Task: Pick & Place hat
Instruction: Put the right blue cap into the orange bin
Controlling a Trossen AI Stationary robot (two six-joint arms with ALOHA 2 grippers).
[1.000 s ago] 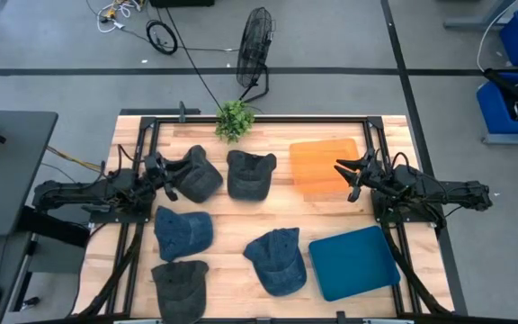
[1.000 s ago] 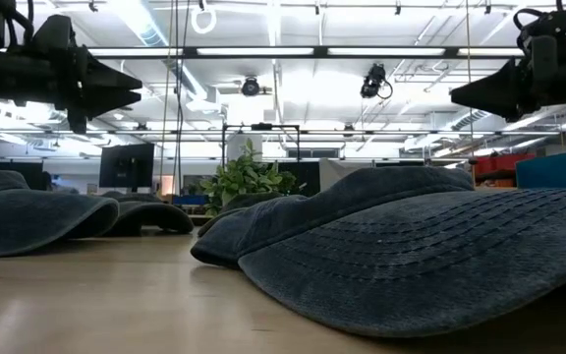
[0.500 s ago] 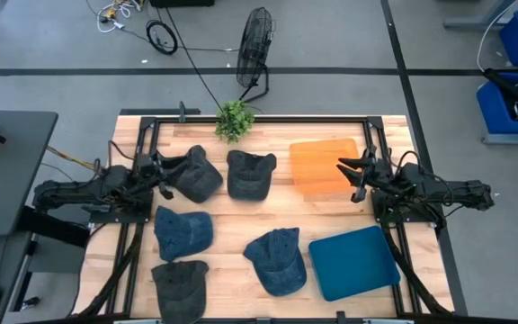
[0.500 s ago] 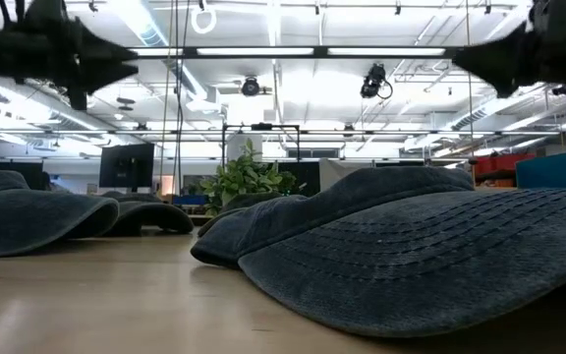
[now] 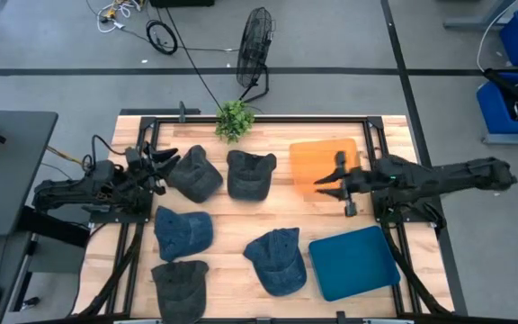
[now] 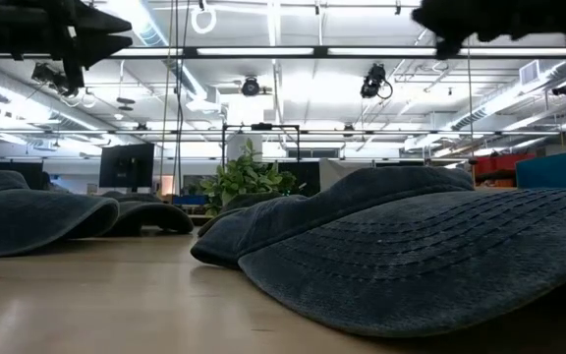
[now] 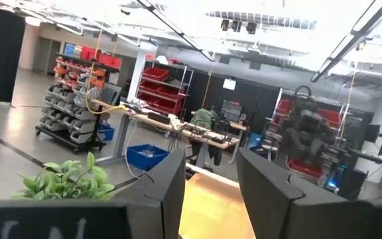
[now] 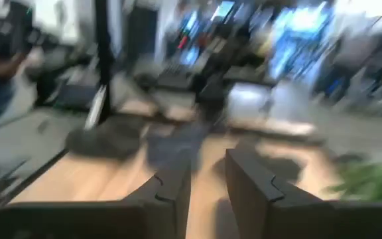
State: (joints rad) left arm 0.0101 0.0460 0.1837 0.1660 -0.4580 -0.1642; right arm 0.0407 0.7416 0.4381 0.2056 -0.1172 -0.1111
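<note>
Five dark blue denim hats lie on the wooden table, brims down and crowns up: two at the far left [image 5: 194, 174] [image 5: 250, 174], one at mid left [image 5: 183, 232], one at the near left corner [image 5: 180, 282], one near the middle [image 5: 277, 259]. The low view shows the closest hat [image 6: 411, 246]. My left gripper [image 5: 157, 167] is open and empty, raised beside the far-left hat; its fingers frame the room in the left wrist view [image 7: 211, 199]. My right gripper [image 5: 333, 185] is open and empty, above the orange mat's near edge [image 8: 207, 189].
An orange mat [image 5: 317, 160] lies at the far right and a teal mat [image 5: 353, 261] at the near right. A small green plant [image 5: 234, 119] stands at the far edge. A black frame [image 5: 142, 135] runs around the table. A fan [image 5: 255, 45] stands on the floor beyond.
My left gripper has risen and drawn back a little from the far-left hat, toward the table's left and far edges. My right gripper has risen and swung toward the table's left, out over the orange mat. No hat has moved.
</note>
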